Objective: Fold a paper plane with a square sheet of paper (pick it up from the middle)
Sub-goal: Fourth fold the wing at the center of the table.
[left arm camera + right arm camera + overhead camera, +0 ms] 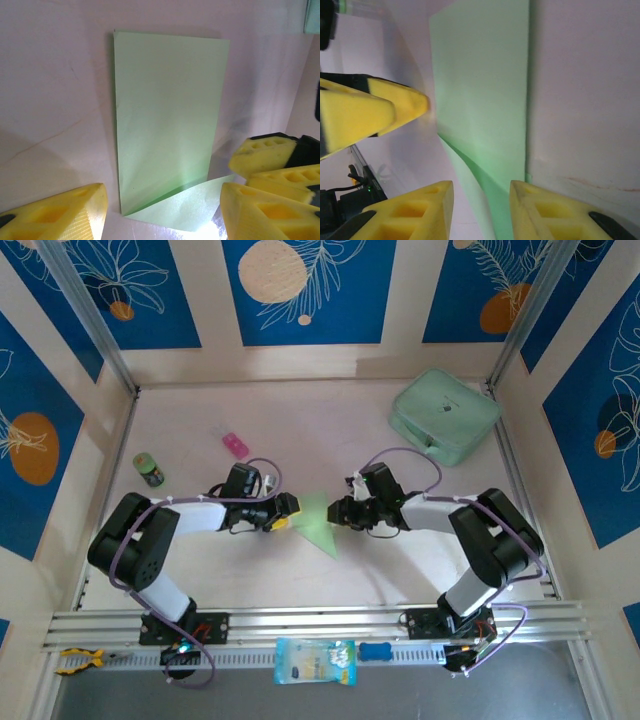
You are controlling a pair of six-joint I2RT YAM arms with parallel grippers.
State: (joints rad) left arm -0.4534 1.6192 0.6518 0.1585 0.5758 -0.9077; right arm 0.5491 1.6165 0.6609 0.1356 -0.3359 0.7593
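The pale-green square sheet of paper lies on the table between both grippers. It is folded in half into a long rectangle, and one near corner is turned over as a raised triangular flap. My left gripper is open at the sheet's left end, its yellow fingers wide on either side of the flap. My right gripper is open at the other end, its fingers straddling the lifted paper edge without pinching it. A pointed paper plane is out of view.
A thick mint-green zip case sits at the back right. A small pink item and a small green jar lie at the left. On the front rail are a blue packet and yellow pliers.
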